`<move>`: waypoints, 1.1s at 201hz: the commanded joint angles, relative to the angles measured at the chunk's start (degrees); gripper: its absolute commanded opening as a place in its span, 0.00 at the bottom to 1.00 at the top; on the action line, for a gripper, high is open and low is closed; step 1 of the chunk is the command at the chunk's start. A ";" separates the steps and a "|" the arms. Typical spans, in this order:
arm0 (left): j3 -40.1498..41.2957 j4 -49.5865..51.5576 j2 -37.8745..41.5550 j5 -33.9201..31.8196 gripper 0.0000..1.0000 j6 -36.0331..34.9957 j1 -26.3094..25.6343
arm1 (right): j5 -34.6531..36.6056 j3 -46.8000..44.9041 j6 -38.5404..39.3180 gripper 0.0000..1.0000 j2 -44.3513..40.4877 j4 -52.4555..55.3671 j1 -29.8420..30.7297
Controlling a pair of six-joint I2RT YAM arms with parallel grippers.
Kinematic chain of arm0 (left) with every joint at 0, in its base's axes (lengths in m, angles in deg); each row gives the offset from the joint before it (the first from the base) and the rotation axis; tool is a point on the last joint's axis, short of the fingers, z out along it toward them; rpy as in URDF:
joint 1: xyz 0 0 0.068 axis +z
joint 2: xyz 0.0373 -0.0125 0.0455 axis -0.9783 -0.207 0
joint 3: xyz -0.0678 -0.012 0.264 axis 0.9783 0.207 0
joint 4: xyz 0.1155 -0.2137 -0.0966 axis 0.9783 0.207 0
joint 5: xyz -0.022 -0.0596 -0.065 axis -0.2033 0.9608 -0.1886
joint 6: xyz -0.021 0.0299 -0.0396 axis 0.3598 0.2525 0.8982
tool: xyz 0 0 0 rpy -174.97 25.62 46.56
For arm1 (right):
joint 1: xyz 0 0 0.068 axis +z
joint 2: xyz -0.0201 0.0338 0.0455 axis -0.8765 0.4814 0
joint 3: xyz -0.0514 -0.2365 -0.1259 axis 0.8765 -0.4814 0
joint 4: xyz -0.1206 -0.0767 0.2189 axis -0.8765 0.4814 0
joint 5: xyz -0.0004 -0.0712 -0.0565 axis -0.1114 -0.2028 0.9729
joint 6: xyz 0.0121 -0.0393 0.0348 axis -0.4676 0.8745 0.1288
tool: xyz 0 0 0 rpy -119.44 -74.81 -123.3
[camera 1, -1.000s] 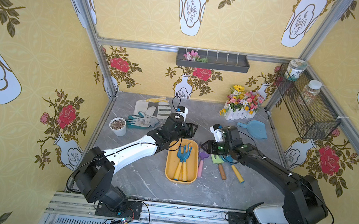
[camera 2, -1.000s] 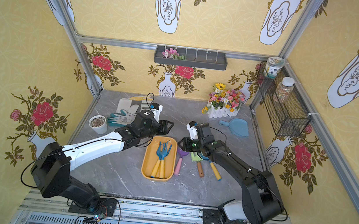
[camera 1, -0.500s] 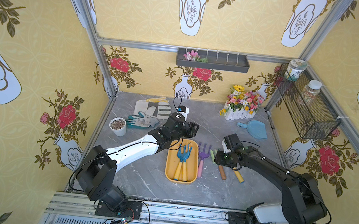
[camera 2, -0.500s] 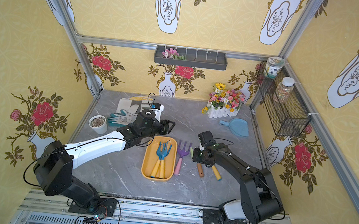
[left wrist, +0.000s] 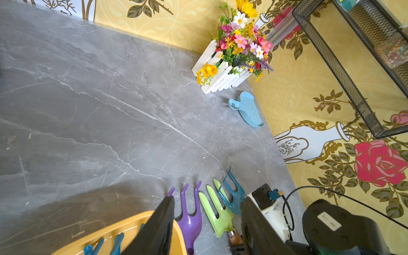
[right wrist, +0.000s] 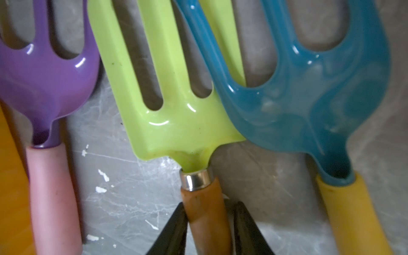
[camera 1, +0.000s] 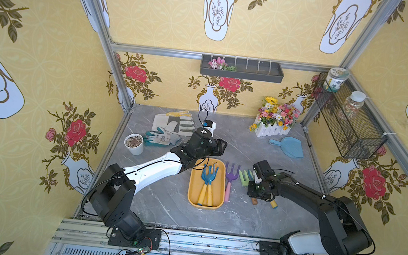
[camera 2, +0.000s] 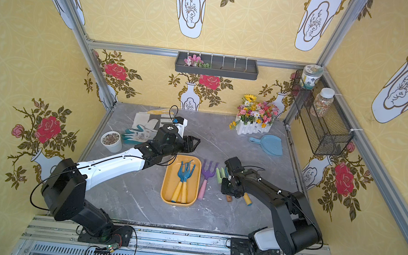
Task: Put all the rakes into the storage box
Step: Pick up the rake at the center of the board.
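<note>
Table (camera 1: 162, 207), grey stone pattern. White cup (camera 1: 133, 144) with gritty fill stands at the far left, with gloves (camera 1: 171, 127) lying flat beside it. Left tool (camera 1: 223, 146): raised near the far end of the storage box, jaws wide, nothing between them. Storage box (camera 1: 194, 184): yellow-orange tray, mid-table, holding two blue rakes (camera 1: 209, 174) with yellow handles. Purple rake (camera 1: 232, 172), pink handle: on the table just right of the box. Green rake (right wrist: 176, 106), wooden handle: on the table beside the purple one, outside the box. Right tool (right wrist: 209, 204): jaws narrow, one on either side of the wooden handle; a firm clamp cannot be told. Another blue rake (right wrist: 309, 99): head overlapping the green rake's outer tine. Flower planter (camera 1: 274, 120) and blue dustpan (camera 1: 288, 147): far right corner.
</note>
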 commanded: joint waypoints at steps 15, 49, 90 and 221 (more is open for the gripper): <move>-0.18 -2.19 -0.51 -0.02 0.54 0.60 0.06 | 0.63 -0.51 -1.54 0.20 2.59 0.35 1.80; -0.08 -2.02 -0.25 -0.02 0.55 0.51 0.10 | -3.20 1.34 -0.77 0.14 2.55 -1.42 1.59; -0.54 -2.10 -0.34 0.54 0.58 0.46 0.10 | -11.23 8.12 1.93 0.13 -1.90 -1.64 0.85; 0.83 -5.97 -0.42 8.85 0.61 1.82 0.10 | -25.15 16.29 1.31 0.14 -4.61 -10.59 -0.17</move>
